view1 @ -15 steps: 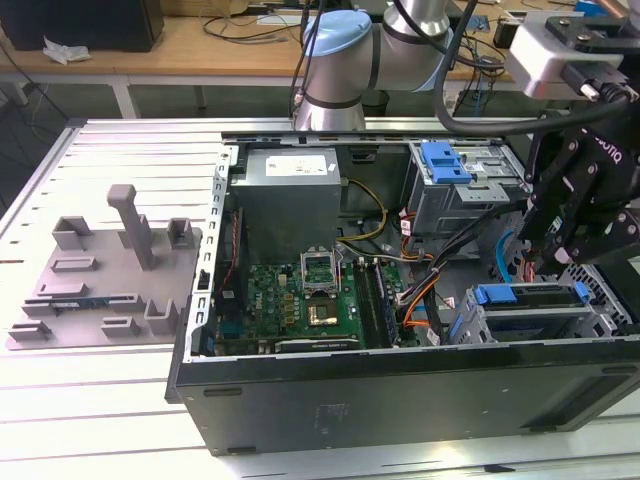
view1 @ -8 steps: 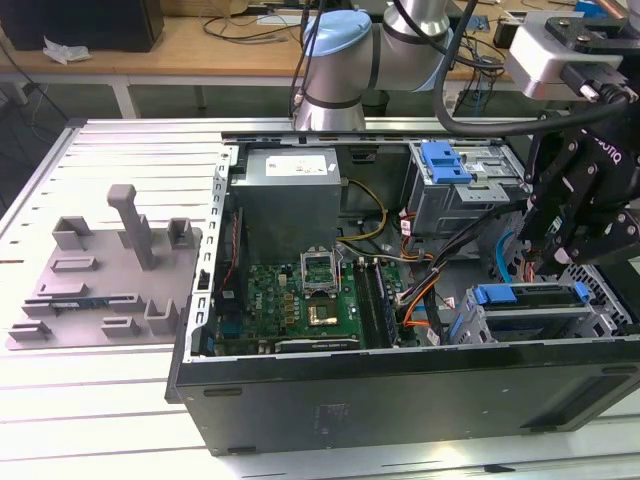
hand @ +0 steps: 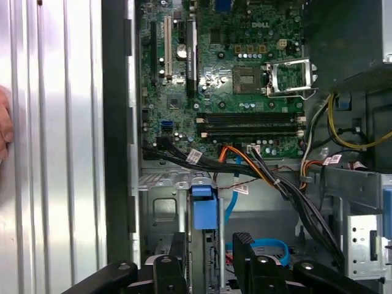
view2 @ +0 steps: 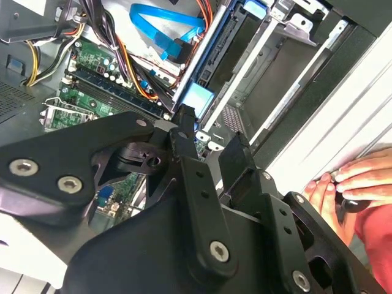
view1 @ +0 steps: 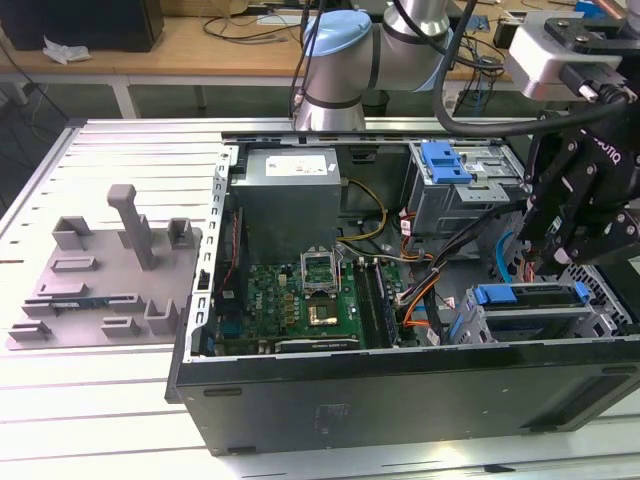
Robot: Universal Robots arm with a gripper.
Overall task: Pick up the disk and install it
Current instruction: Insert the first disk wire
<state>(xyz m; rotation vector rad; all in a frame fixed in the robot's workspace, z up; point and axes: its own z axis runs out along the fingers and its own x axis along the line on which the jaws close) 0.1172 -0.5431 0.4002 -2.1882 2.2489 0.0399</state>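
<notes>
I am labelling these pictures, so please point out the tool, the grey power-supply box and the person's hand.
tool [hand: 211, 240]: first wrist view, on its left fingertip.
grey power-supply box [view1: 290, 215]: exterior view, middle of its plain grey face.
person's hand [view2: 358, 174]: second wrist view, on the fingers.

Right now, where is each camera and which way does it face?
Exterior view: off the arm, looking down into the open computer case; arm, gripper show.
First wrist view: on the wrist, facing the motherboard; fingertips show.
Second wrist view: on the wrist, facing the drive bay; gripper shows.
Shared: wrist views both show the blue tab.
</notes>
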